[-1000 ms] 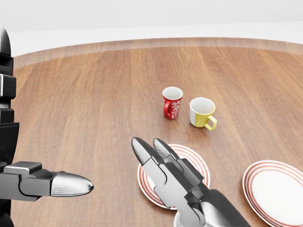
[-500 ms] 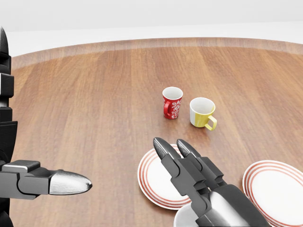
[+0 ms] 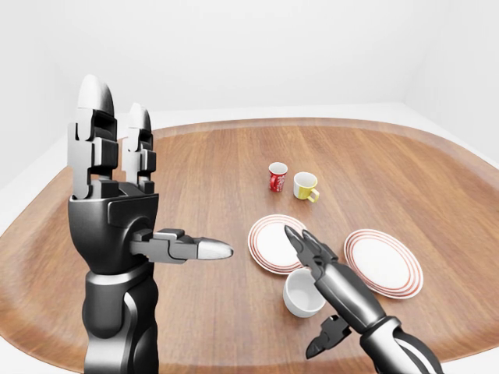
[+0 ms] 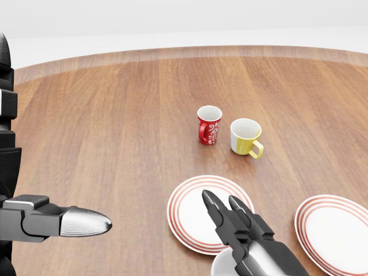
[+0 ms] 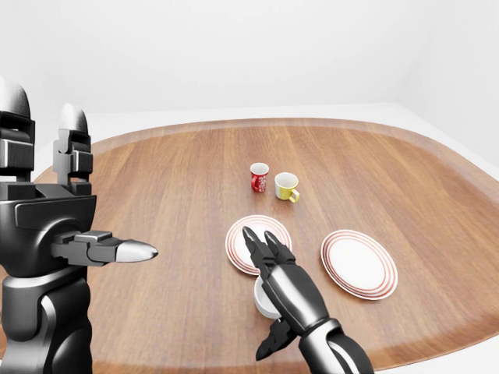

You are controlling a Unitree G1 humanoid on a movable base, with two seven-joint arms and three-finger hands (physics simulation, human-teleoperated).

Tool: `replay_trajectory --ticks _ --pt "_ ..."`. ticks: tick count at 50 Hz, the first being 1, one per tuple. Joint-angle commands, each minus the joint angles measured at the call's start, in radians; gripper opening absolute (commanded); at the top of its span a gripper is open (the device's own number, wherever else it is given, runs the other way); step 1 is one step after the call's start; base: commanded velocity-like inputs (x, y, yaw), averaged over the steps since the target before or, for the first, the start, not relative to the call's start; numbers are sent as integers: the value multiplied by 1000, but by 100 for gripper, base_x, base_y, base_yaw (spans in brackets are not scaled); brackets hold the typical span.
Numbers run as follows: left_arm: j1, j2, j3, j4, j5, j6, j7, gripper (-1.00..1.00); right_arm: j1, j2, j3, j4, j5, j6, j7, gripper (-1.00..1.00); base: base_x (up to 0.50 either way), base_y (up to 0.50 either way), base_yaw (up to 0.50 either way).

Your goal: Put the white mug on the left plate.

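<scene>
Wood-grain counter (image 3: 195,171) carries the white mug (image 3: 300,292) just below the left plate (image 3: 269,241). Your right hand (image 3: 316,261) hovers just to the right of it, fingers spread, apparently not gripping. Close off-centre and you'll likely tip it. Left hand (image 3: 117,195) idles, splayed.

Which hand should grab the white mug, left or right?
Right. The right hand hovers open just to the right of the white mug, which sits just below the left plate in the left-eye view. The left hand is raised upright far to the view's left, well away from both.
</scene>
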Motion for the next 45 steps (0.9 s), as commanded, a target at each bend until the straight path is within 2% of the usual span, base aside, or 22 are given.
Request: replay_trajectory --ticks 1,14,30,45 --pt "3 -1 -2 -1 1 0 -1 100 21 -16 35 59 -74 0 -61 100 0 0 0" --pt "4 -2 -5 -1 4 0 -2 100 -21 13 -28 101 -148 0 -85 100 0 0 0" --pt "7 -4 -10 2 8 0 -2 100 -31 27 -30 162 -225 0 -129 100 0 0 0" --pt "14 -7 -16 -5 10 0 -4 100 -38 20 20 188 -287 0 -165 100 0 0 0"
